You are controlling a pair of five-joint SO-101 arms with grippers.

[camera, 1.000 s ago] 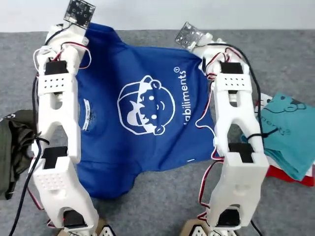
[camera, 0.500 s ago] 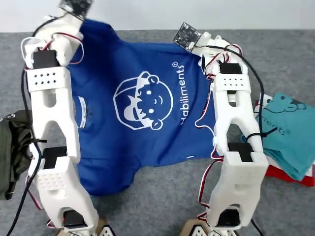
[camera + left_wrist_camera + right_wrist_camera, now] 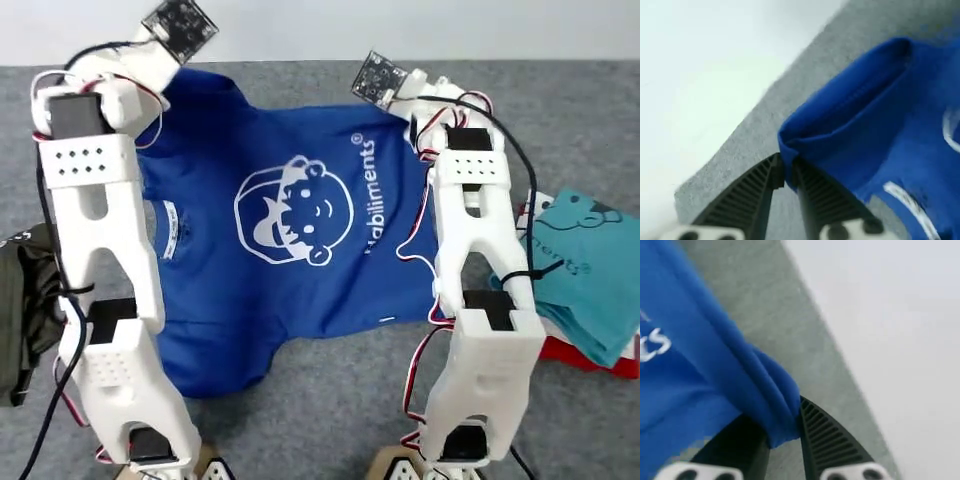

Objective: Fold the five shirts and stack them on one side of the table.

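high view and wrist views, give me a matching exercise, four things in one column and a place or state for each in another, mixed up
1 blue shirt
2 teal shirt
3 dark shirt
4 left end effector

a crumpled beside the left arm
b shut on a blue fold
c spread out, print facing up
d lying on a red thing

Pairs: 1-c, 2-d, 3-a, 4-b

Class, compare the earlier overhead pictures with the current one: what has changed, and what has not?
The left gripper, shut on the blue shirt, swung outward with its arm, drawing the cloth slightly that way. The right gripper kept its grip on the other far corner, barely shifting. The teal shirt and dark shirt stayed put.
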